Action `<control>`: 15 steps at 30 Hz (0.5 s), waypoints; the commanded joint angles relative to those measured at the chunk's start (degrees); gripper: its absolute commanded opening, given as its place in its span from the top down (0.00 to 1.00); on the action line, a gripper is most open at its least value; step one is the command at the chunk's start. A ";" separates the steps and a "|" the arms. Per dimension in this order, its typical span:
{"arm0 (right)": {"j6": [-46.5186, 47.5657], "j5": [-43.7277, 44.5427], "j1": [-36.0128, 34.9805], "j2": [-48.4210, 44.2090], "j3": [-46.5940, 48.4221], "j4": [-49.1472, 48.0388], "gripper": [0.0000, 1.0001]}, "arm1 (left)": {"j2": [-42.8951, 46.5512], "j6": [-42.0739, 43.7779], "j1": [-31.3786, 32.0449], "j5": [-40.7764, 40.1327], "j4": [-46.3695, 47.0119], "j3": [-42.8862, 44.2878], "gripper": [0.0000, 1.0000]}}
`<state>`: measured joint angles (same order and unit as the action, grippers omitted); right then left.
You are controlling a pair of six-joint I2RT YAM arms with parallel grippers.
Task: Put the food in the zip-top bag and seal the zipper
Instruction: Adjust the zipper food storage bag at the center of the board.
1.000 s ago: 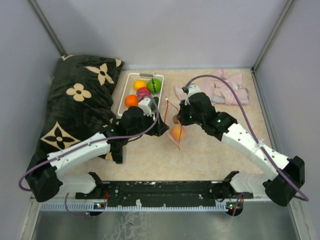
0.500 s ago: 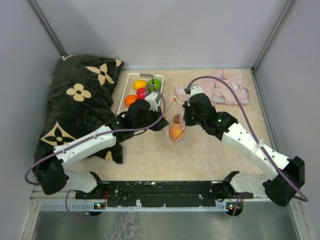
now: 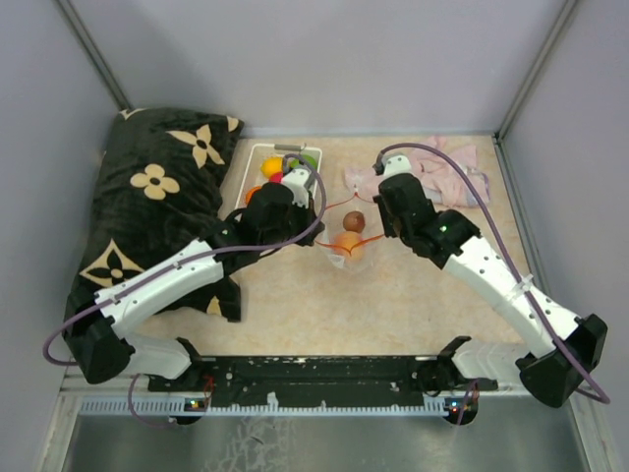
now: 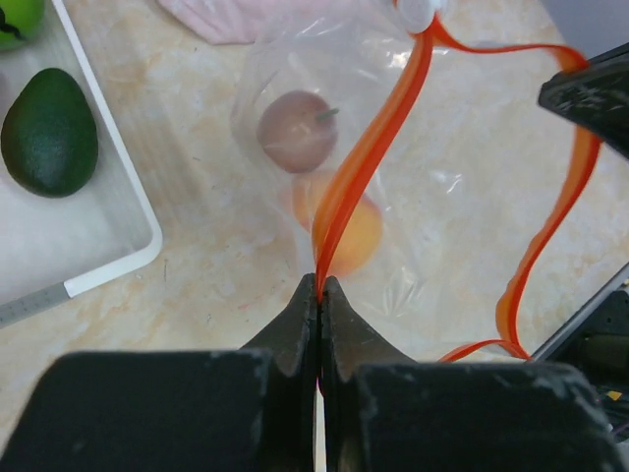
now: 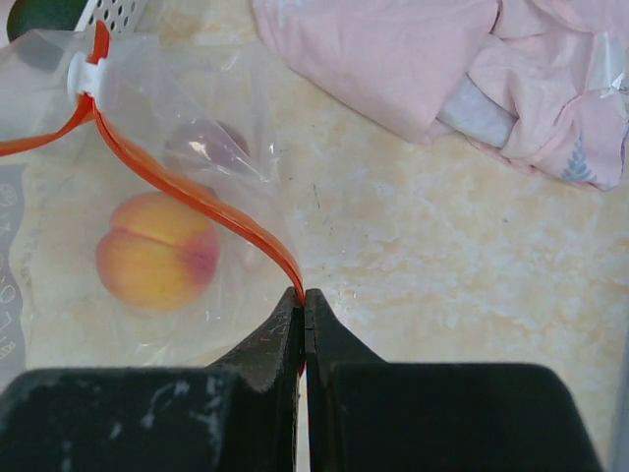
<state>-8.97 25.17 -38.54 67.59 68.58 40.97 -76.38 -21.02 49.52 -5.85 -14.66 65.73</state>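
Small clear see-through plastic zip-top bag (image 3: pixel 345 239), slung between the two pairs of jaws, low on the beige marbled tabletop (image 5: pixel 442 265). Mouth spread wide, thin red-orange zipper strip (image 4: pixel 369 157) split into two bowed runs, one to each side. White slider clip (image 5: pixel 84 74) at the far end of the strip, beyond both sets of tips.

Inside, seen through the film: brown round toy fruit (image 4: pixel 292 131) with a short stem, and nearer the jaws a peach-coloured toy fruit (image 5: pixel 155 263). Both just ahead of the left tips; ahead and left of the right tips.

Left gripper (image 4: pixel 320 290): jaws pressed together, pinching one end of the strip. Right gripper (image 5: pixel 303 300): jaws likewise clamped flat on the strip's other run. Nothing between either set of tips and the bag.

Left of the left jaws, white slotted plastic basket (image 4: pixel 108 187), apart from the bag, holding a dark green toy avocado (image 4: pixel 41 131) and a bright green toy piece (image 4: pixel 18 15). Rest of its contents partly hidden under the left arm from above.

Ahead and right of the right jaws, pink crumpled cloth (image 5: pixel 432 69), close to the bag's far corner. Far off to the left, black flower-patterned pillow (image 3: pixel 157 197).
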 commanded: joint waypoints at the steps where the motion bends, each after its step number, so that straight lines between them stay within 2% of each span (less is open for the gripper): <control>1: 2.78 0.62 1.13 -2.25 1.90 -1.10 1.00 | -1.64 1.51 0.25 -1.63 -1.31 0.39 1.00; 4: 1.70 -1.46 1.17 -1.30 0.74 -2.02 1.00 | -2.18 1.43 0.27 1.43 0.90 -0.03 0.98; 15: -1.87 -7.19 1.15 -0.31 -0.26 -6.77 1.00 | -2.77 0.29 0.30 5.61 5.71 -0.13 0.70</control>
<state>-9.58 19.64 -37.69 67.31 66.96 38.48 -78.67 -20.60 49.52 -2.42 -12.25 65.69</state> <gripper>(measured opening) 0.009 0.271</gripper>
